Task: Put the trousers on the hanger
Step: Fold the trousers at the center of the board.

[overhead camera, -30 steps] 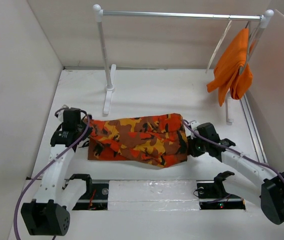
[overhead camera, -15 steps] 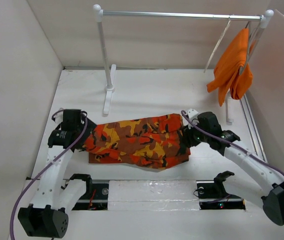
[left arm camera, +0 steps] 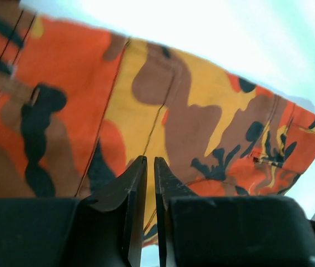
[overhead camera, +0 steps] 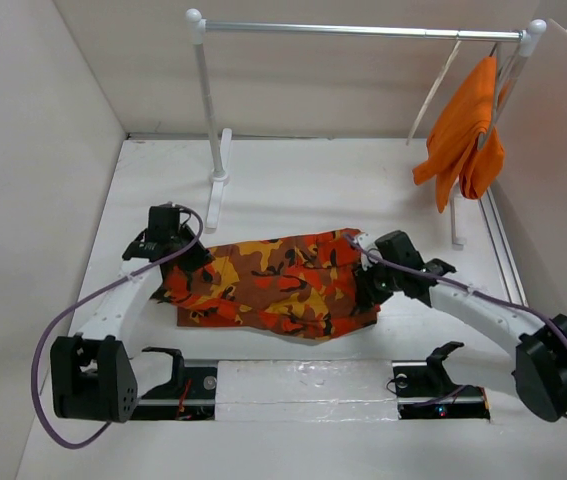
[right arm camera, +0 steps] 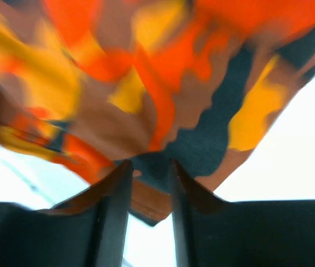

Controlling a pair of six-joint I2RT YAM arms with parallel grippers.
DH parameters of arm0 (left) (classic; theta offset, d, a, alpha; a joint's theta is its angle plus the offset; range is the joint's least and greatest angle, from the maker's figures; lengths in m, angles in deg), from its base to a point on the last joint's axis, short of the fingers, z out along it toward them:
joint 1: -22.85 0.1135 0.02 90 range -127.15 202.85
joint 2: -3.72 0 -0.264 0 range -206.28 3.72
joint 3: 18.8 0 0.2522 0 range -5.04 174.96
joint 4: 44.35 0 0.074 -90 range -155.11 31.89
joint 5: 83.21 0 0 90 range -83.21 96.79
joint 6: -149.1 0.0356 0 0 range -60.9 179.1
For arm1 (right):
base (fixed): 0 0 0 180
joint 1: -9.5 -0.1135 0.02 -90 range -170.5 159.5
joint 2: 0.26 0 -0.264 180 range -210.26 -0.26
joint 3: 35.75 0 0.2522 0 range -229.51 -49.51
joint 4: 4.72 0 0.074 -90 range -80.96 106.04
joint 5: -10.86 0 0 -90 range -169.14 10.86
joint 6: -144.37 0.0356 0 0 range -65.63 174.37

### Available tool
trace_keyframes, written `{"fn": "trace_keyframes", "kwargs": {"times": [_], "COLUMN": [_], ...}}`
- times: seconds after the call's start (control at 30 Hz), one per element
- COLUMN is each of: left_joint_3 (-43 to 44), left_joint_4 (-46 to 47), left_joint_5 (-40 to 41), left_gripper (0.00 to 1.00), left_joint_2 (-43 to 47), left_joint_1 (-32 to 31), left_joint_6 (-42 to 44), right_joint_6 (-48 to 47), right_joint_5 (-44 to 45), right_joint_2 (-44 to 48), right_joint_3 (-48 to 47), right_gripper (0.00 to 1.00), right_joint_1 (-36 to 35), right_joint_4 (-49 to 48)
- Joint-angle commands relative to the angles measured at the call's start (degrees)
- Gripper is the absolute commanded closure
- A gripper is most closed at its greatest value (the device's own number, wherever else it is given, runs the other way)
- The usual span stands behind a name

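The camouflage trousers (overhead camera: 273, 283) lie bunched across the middle of the table, lengthwise from left to right. My left gripper (overhead camera: 185, 264) is shut above their left end; in the left wrist view the fingers (left arm camera: 150, 162) are pinched almost together above the cloth (left arm camera: 190, 105). My right gripper (overhead camera: 367, 286) is opening at their right end, with a fold of cloth (right arm camera: 118, 83) between its fingers (right arm camera: 149, 165). The thin cream-white hanger (overhead camera: 439, 85) hangs from the rail at the far right, well away from both grippers.
A silver rail (overhead camera: 363, 30) on white posts spans the back. A plain orange garment (overhead camera: 463, 130) hangs at its right end beside the hanger. White walls close in on the left, back and right. The left post's foot (overhead camera: 218, 195) stands just behind the trousers.
Both grippers have moved inward toward each other. The trousers between them lie much as before.
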Motion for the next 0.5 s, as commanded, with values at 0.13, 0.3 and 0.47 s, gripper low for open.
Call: {"fn": "trace_keyframes", "kwargs": {"times": [0.13,0.3,0.47], "left_joint_3": [19.31,42.89,34.59], "left_joint_4": [6.16,0.79,9.03], "left_joint_5": [9.37,22.66,17.32], "left_gripper": [0.94,0.91,0.84], "left_joint_2": [-10.59,-23.35,-21.17], "left_joint_1": [-9.86,-27.42,-33.08], "left_joint_6": [8.66,11.85,8.61], "right_joint_6": [-2.03,-0.46,8.24], "right_joint_5": [5.0,6.32,5.0], "right_joint_2": [7.72,3.34,-1.85], "right_joint_3": [-31.89,-53.38,-66.31], "right_gripper": [0.45,0.5,0.3], "right_joint_1": [2.3,9.5,18.03], "right_joint_4": [10.74,13.47,10.15]}}
